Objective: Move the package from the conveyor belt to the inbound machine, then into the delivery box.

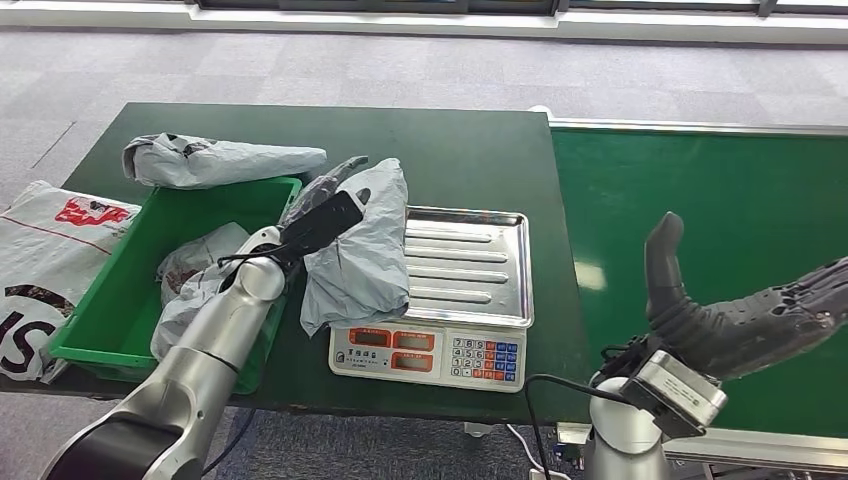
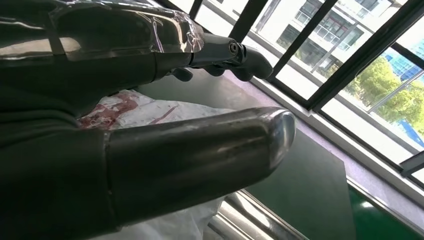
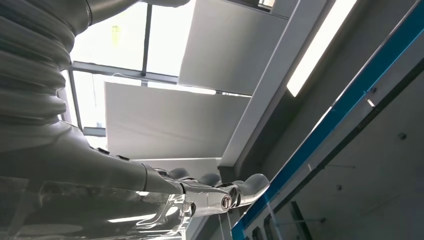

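Hidden and cut-off parts

The left hand lies against the grey package, hiding part of it, and whether it grips cannot be told. The right hand is cut off at the frame edge. The scale digits are unreadable.

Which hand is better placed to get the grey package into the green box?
The left hand, probably: it already lies against the grey package between the scale and the green box. The right hand hangs open over the conveyor belt.
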You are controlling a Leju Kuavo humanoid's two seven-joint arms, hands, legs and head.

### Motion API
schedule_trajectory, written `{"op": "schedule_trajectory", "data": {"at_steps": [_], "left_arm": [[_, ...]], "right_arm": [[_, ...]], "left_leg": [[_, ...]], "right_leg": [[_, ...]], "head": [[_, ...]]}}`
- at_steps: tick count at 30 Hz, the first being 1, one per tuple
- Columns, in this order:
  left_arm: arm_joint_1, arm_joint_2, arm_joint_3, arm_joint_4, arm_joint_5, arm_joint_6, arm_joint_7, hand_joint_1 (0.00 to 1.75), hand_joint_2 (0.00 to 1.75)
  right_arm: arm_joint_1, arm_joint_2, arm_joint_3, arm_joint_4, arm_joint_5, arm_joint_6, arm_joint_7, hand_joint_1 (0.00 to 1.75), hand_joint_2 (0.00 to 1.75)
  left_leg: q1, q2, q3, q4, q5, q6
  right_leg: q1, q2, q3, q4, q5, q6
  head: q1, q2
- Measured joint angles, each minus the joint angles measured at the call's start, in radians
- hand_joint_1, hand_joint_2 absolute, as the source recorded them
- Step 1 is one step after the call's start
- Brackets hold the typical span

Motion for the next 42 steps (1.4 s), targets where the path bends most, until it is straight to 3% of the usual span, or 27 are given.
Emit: {"op": "schedule_trajectory", "data": {"at_steps": [2, 14, 22, 30, 32, 34, 36, 42], "left_arm": [[0.006, 0.000, -0.007, 0.015, -0.009, 0.005, 0.000, 0.00, 1.75], [0.050, 0.001, -0.043, 0.074, -0.077, 0.086, 0.008, 0.00, 1.75], [0.056, 0.002, -0.093, 0.110, -0.195, 0.210, 0.081, 0.00, 1.75], [0.055, 0.003, -0.138, 0.145, -0.260, 0.225, 0.102, 0.00, 1.75], [0.052, 0.003, -0.148, 0.152, -0.280, 0.228, 0.109, 0.74, 1.75], [0.048, 0.004, -0.159, 0.160, -0.295, 0.224, 0.112, 1.61, 1.75], [0.043, 0.005, -0.169, 0.168, -0.305, 0.214, 0.113, 1.75, 1.75], [0.029, 0.007, -0.179, 0.183, -0.316, 0.199, 0.103, 1.75, 1.75]], "right_arm": [[0.000, 0.000, 0.000, 0.001, 0.000, 0.000, 0.000, 0.00, 1.75], [-0.001, 0.000, 0.000, 0.016, -0.009, 0.000, 0.000, 0.00, 1.75], [-0.002, 0.000, 0.000, 0.021, -0.008, 0.000, 0.000, 0.00, 1.75], [-0.002, 0.000, 0.000, 0.025, -0.008, 0.000, 0.000, 0.00, 1.75], [-0.003, 0.000, 0.000, 0.025, -0.008, 0.000, 0.000, 0.00, 1.75], [-0.003, 0.000, 0.000, 0.025, -0.008, 0.000, 0.000, 0.00, 1.75], [-0.003, 0.000, 0.000, 0.025, -0.008, 0.000, 0.000, 0.00, 1.75], [-0.002, 0.000, 0.000, 0.025, -0.007, 0.000, 0.000, 0.00, 1.75]], "left_leg": [[0.000, 0.000, 0.000, 0.000, 0.000, 0.000], [0.000, 0.000, 0.000, 0.000, 0.000, 0.000], [0.000, -0.001, 0.000, 0.000, 0.000, 0.000], [0.000, -0.002, 0.000, 0.000, 0.000, 0.000], [0.000, -0.002, 0.000, 0.000, 0.000, 0.000], [0.000, -0.002, 0.000, 0.000, 0.000, 0.000], [0.000, -0.002, 0.001, 0.000, 0.000, 0.000], [0.000, -0.002, 0.002, 0.000, 0.000, 0.000]], "right_leg": [[0.000, 0.000, 0.000, 0.000, 0.000, 0.000], [0.000, 0.000, 0.000, 0.000, 0.000, 0.000], [0.000, -0.001, 0.000, 0.000, 0.000, 0.000], [0.000, -0.001, 0.001, 0.000, 0.000, 0.000], [0.000, -0.001, 0.001, 0.000, 0.000, 0.000], [0.000, -0.001, 0.001, 0.000, 0.000, 0.000], [0.000, -0.002, 0.002, 0.000, 0.000, 0.000], [0.000, -0.002, 0.003, 0.000, 0.000, 0.000]], "head": [[0.000, 0.000], [0.000, 0.000], [0.000, 0.000], [0.000, 0.000], [0.000, 0.000], [0.000, 0.000], [0.000, 0.000], [0.000, 0.000]]}}
